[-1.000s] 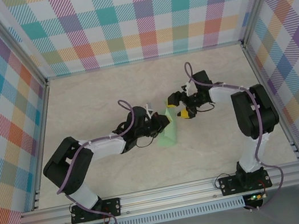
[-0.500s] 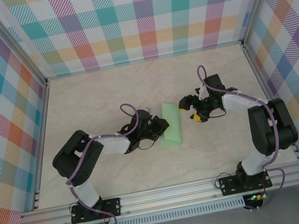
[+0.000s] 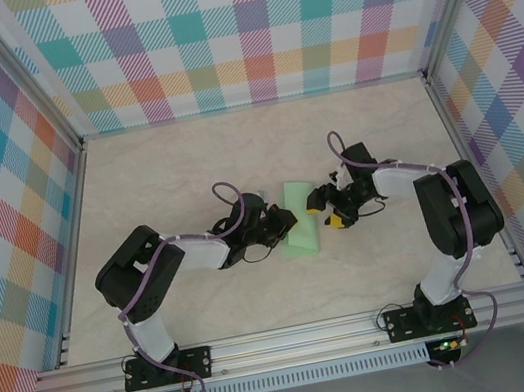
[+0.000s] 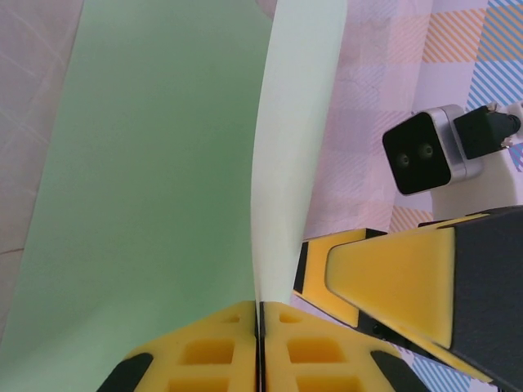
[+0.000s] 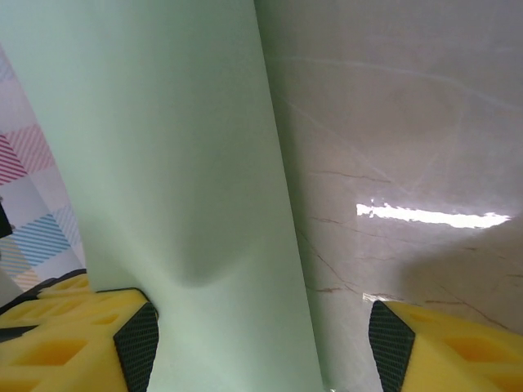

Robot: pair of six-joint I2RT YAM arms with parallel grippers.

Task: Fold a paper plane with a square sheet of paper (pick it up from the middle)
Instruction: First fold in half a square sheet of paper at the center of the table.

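The left fingers (image 4: 196,355) are pressed tightly together, pinching the edge of a raised fold of the paper plane (image 4: 155,163). The right fingers (image 5: 65,327) stand apart, straddling the opposite long side of the light green paper: one is over the sheet, the other over bare table (image 5: 392,122). They are not closed on it. Seen from above, the plane lies as a narrow green strip near the middle of the pale marbled table, between the two arms, which reach in from either side. Checked walls (image 3: 242,27) surround the table.
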